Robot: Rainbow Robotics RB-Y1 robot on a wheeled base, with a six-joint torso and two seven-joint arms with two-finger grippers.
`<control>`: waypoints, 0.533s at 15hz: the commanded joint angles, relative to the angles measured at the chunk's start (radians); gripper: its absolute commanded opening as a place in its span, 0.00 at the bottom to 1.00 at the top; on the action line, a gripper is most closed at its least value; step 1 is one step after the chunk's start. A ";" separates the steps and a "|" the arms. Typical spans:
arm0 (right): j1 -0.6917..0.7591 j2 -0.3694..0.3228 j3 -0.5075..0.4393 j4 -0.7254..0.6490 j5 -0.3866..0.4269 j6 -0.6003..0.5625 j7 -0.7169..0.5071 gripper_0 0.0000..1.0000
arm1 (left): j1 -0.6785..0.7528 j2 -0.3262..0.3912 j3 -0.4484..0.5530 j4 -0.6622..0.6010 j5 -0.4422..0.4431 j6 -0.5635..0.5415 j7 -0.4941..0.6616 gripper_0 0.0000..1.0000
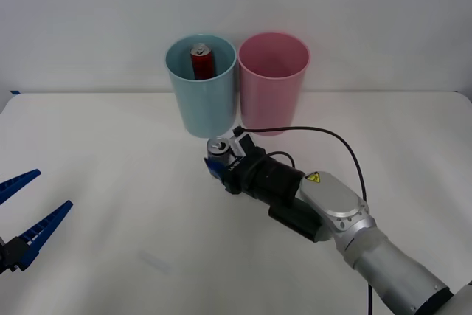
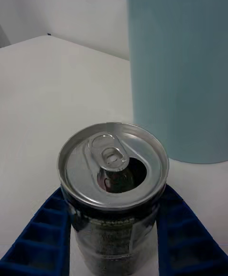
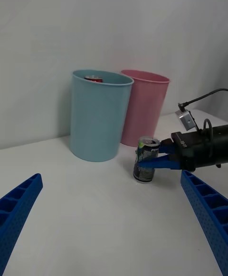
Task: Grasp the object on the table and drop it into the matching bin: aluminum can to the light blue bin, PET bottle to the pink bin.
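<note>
White tabletop (image 1: 110, 145) ran back to a plain pale wall, and you had both bins standing at its far side.

Your right gripper (image 1: 219, 161) was clamped on the aluminum can (image 1: 218, 148), one blue ribbed finger pressed to each side of the can's body, as the right wrist view showed. The can stood on the table or just above it; the pictures did not settle which. It was just in front of the light blue bin (image 1: 200, 86), near that bin's base. The pink bin (image 1: 272, 82) stood touching or almost touching the blue one on its right. A red can (image 1: 201, 61) already sat inside the light blue bin.

Your left gripper (image 1: 29, 219) waited at the near left edge, its fingers spread wide apart, well clear of everything.

By my reading, you were at the grasp step, with the hold made and the lift still to come. The next move would call for raising the can above the blue bin's rim, carrying it forward over the opening, then releasing.

The can stood upright, its long axis vertical, with the pull-tab top facing up and the mouth open.
</note>
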 commanded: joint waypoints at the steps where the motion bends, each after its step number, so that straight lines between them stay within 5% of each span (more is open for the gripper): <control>1: 0.000 0.001 0.000 0.000 0.000 -0.002 0.004 0.00 | 0.000 0.000 0.000 0.000 0.000 0.000 0.000 1.00; 8: 0.068 -0.048 0.000 -0.135 -0.023 0.008 -0.011 0.00 | 0.000 0.000 0.000 0.000 0.000 0.000 0.000 1.00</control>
